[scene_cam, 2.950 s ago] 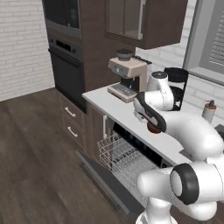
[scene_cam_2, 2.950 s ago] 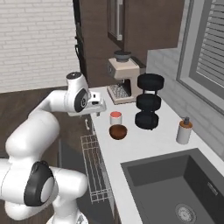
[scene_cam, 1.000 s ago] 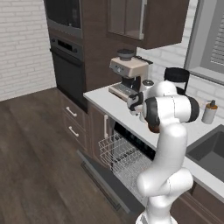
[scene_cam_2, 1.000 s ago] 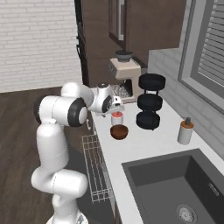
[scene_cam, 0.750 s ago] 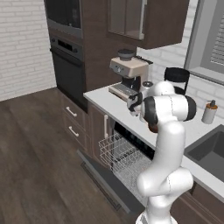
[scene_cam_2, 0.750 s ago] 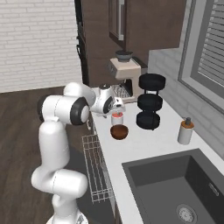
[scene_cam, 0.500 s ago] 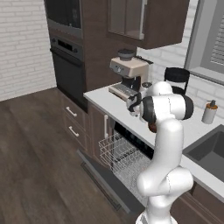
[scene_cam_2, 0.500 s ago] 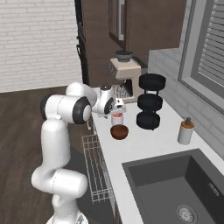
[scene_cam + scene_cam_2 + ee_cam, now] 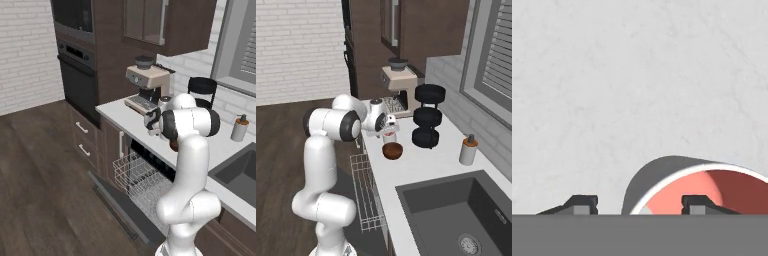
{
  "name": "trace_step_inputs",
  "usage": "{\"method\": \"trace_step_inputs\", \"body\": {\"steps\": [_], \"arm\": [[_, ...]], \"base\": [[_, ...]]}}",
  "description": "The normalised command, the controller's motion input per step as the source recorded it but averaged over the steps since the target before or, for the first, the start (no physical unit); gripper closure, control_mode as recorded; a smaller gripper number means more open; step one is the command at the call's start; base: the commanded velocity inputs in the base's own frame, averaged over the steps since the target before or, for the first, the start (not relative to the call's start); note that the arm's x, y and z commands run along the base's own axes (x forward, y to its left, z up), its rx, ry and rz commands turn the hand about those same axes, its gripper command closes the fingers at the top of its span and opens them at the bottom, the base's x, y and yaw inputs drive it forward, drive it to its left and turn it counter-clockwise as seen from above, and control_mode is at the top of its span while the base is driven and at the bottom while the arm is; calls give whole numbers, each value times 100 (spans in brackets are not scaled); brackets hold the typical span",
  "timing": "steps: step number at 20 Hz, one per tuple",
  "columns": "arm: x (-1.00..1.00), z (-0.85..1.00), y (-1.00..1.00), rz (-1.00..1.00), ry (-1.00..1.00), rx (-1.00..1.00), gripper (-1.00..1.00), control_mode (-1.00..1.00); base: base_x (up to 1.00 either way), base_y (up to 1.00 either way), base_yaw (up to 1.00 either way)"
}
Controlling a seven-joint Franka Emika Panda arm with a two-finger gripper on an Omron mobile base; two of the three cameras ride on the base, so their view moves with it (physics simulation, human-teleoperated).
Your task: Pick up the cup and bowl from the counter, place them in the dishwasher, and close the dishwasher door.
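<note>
Pale counter (image 9: 637,75) carries the cup (image 9: 697,192) directly below the pincer (image 9: 641,205), one fingertip (image 9: 697,204) over its salmon opening, jaws spread astride the near wall.

two rear base views flank counter (image 9: 120,112); hand view close above.

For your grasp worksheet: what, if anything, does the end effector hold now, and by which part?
It cannot be told. The end effector straddles the cup's rim, one fingertip inside and one outside, but no squeeze or lift off the counter shows.
</note>
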Motion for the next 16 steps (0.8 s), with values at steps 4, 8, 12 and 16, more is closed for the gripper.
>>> {"method": "trace_step_inputs", "body": {"steps": [4,8,12,16], "arm": [[0,-2,8,0,0,0,100,-100],[0,-2,9,0,0,0,100,-100],[-3,0,1,0,0,0,100,-100],[-48,22,8,2,-1,4,100,-100]], "base": [[0,0,0],[0,0,0],[0,0,0],[0,0,0]]}}
